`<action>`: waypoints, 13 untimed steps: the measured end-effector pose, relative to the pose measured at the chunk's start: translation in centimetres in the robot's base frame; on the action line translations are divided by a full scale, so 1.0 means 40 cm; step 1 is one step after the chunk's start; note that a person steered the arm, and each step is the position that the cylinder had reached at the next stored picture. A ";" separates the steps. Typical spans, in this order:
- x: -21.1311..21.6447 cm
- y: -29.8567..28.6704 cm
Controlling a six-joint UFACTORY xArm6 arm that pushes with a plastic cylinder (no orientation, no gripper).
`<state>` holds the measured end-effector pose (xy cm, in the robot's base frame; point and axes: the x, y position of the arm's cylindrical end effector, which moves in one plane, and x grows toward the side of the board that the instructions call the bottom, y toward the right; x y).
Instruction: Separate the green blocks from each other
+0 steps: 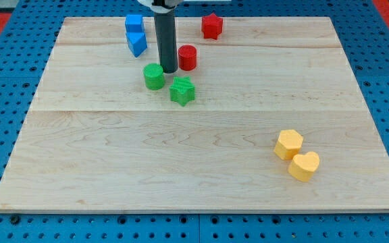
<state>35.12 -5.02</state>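
Note:
Two green blocks sit left of the board's middle. A green cylinder (154,76) lies at the left and a green star-shaped block (182,90) lies just to its lower right, a small gap between them. My tip (169,71) stands at the cylinder's upper right edge, above the star, between the green cylinder and a red cylinder (187,57). The rod (165,40) comes down from the view's top.
A blue cube (134,23) and a blue wedge-like block (138,43) lie at the upper left. A red star-like block (212,25) lies at the top. A yellow hexagon (288,144) and a yellow heart (304,166) lie at the lower right. The wooden board (194,155) rests on blue pegboard.

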 end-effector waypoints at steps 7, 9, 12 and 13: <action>0.163 -0.046; 0.102 -0.117; 0.023 -0.062; 0.037 -0.023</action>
<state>36.60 -5.96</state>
